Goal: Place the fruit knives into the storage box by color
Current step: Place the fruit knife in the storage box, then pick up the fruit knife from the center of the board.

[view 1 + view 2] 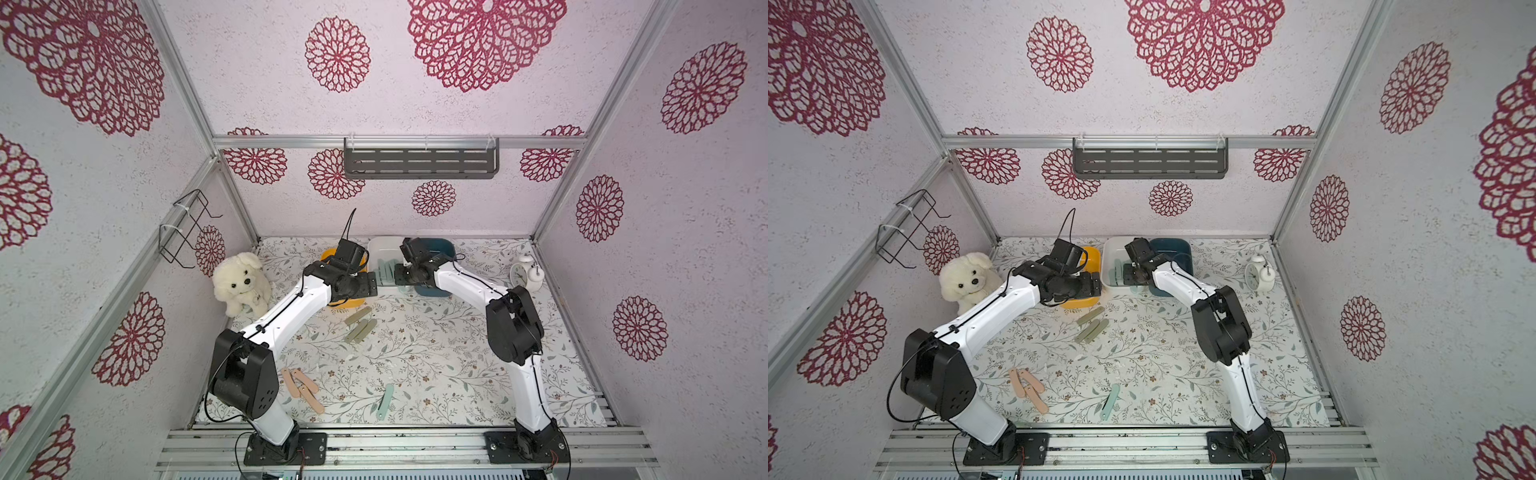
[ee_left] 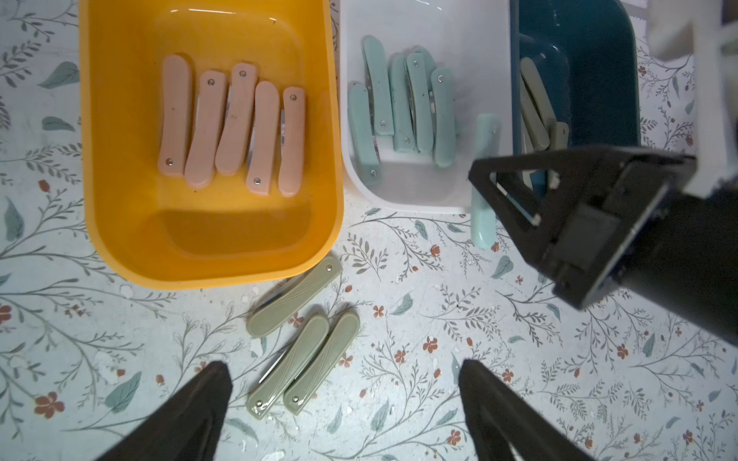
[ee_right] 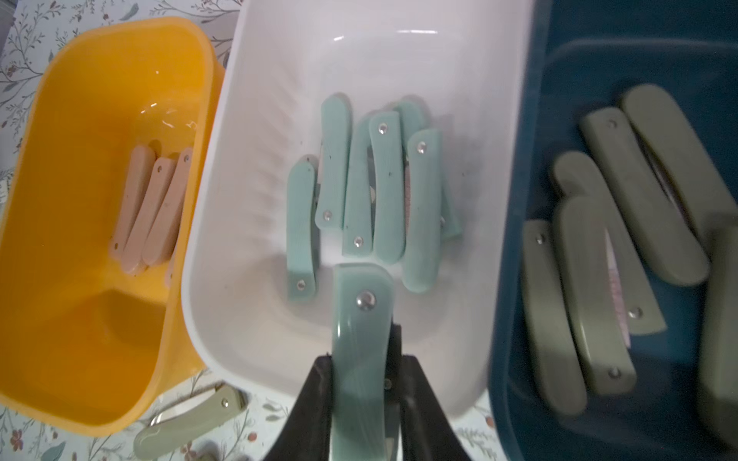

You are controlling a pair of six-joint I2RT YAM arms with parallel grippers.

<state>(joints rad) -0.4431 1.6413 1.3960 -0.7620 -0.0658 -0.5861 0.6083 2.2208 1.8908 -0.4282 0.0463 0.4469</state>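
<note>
Over the edge of the white box (image 3: 399, 60), gripping a blue-green knife (image 3: 361, 315) tight in the right hand (image 3: 365, 359). Holding the left hand (image 2: 343, 365) wide open above three green knives (image 2: 307, 347) on the bench (image 2: 439, 319).

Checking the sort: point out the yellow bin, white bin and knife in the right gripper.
yellow bin (image 2: 223, 231): left wrist view, bare floor.
white bin (image 3: 379, 60): right wrist view, far wall.
teal knife (image 3: 357, 351): right wrist view, handle middle.
</note>
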